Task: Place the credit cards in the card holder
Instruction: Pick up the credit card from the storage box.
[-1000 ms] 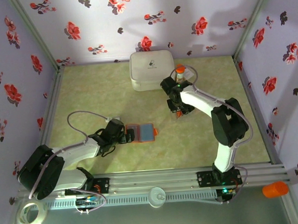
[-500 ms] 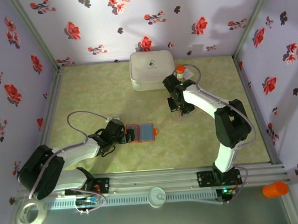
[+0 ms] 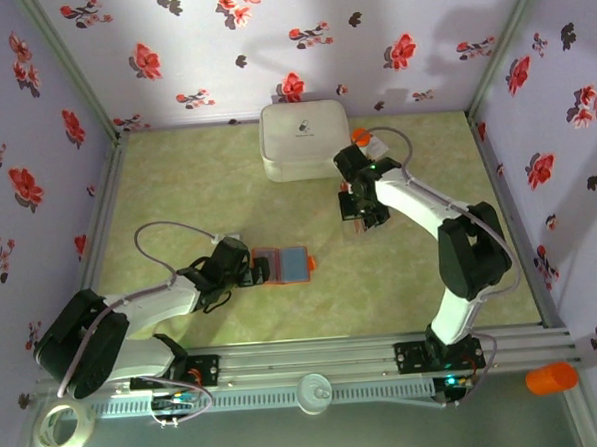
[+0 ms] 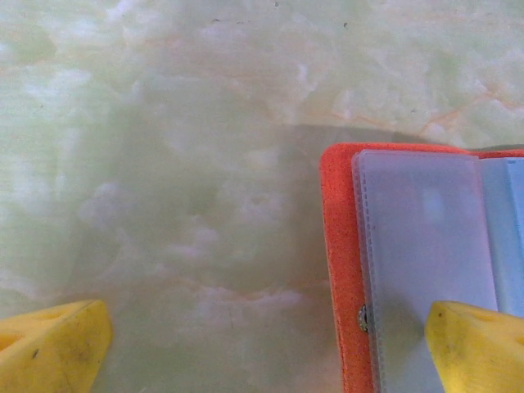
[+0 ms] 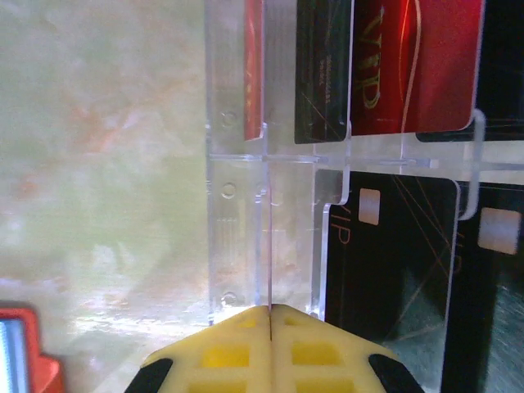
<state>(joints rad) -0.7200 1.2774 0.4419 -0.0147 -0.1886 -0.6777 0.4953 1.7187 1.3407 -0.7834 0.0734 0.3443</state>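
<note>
You have the green marbled table (image 3: 177,190) with the large white rounded case (image 3: 302,138) at 12 o'clock. At 3 o'clock of its centre your right gripper (image 5: 269,315) is closed against the clear plastic stand (image 5: 237,205), whose slots hold the red and black credit cards (image 5: 409,65); a thin card, seen edge-on, is pinched in the jaw seam. The flat orange card holder (image 3: 284,265) lies open at 7 o'clock, and your left gripper (image 3: 249,270) stands wide open at its 9 o'clock edge, holding nothing.
</note>
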